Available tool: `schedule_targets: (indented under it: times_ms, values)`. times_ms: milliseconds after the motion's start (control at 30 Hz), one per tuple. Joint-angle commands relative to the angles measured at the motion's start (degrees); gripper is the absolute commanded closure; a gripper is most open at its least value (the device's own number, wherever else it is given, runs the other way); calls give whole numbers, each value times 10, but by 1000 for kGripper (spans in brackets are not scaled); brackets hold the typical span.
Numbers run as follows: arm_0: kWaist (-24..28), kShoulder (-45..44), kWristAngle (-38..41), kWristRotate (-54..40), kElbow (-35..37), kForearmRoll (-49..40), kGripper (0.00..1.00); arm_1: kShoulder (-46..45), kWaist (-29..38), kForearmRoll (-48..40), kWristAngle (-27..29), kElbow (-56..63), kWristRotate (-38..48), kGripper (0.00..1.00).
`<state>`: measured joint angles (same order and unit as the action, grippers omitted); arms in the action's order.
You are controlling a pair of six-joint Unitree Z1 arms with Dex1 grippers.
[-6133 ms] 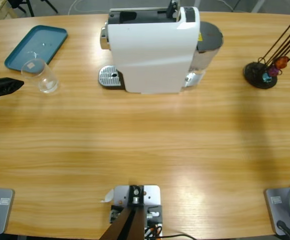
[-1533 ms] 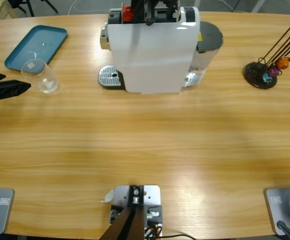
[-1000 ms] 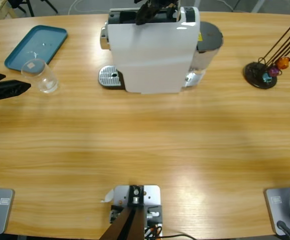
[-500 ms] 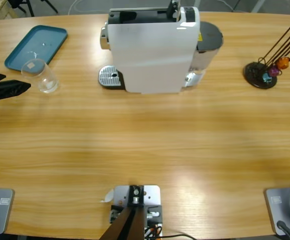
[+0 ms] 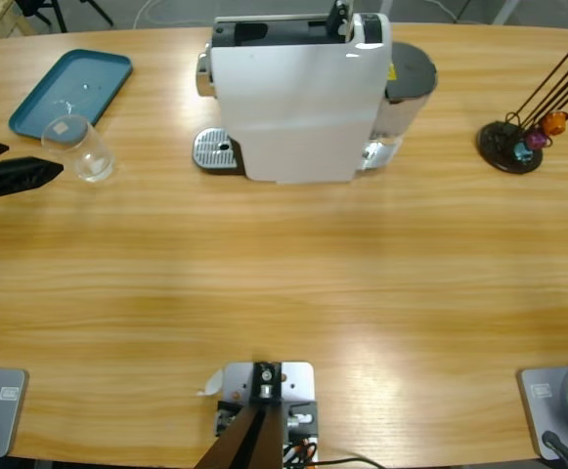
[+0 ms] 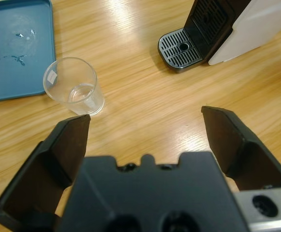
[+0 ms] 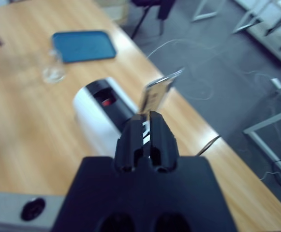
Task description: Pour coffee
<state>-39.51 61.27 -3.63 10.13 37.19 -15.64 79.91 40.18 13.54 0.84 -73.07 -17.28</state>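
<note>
Left gripper at table's left edge, jaws spread wide, empty. Clear glass just beyond it, upright, beside blue tray. White coffee machine centre-back; no coffee visible. Right gripper above machine, jaws pressed together, apparently empty.

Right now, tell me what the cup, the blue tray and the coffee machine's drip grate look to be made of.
Cup: clear glass or clear plastic, since the wood shows through it; I cannot tell which. Blue tray: probably matte plastic, teal, with a moulded raised rim and water drops on it. Drip grate: looks like brushed metal, silver and slotted, though it may be metallised plastic.
</note>
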Motion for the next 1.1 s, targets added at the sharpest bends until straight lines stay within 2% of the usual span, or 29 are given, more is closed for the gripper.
schedule_targets:
  times_ms: [33,200,533,900,1100]
  values:
    - [3,13,8,-6,-20,6,0,69,-8,-94,116,28,9,1000]
    - [3,15,8,-6,-20,6,0,106,16,-97,152,8,9,1000]
    - [3,16,8,-6,-20,6,0,147,121,-93,238,-18,26,1000]
    - [3,18,7,-6,-20,6,0,243,145,-95,216,-57,38,1000]
    - [3,19,6,-5,-20,6,0,263,145,-108,210,-49,50,1000]
